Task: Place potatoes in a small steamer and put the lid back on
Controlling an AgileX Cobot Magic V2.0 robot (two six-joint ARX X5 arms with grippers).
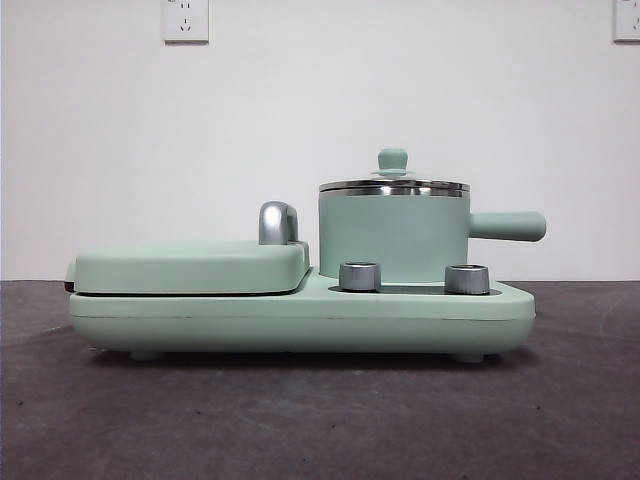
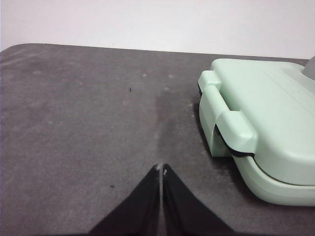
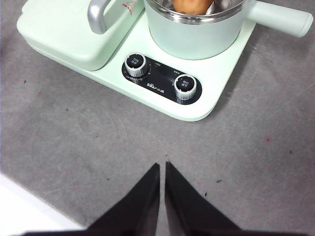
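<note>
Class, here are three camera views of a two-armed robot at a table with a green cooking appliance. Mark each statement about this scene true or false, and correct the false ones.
1. The lid sits on the small steamer. True.
2. The potato lies on the table beside the appliance. False: in the right wrist view it is inside the steamer.
3. The left gripper holds the lid. False: its jaws are shut on nothing, over bare table beside the closed griddle.
4. Two silver knobs sit on the base in front of the steamer. True.
5. The right gripper grips the steamer's handle. False: it is shut and empty, away from the appliance.
</note>
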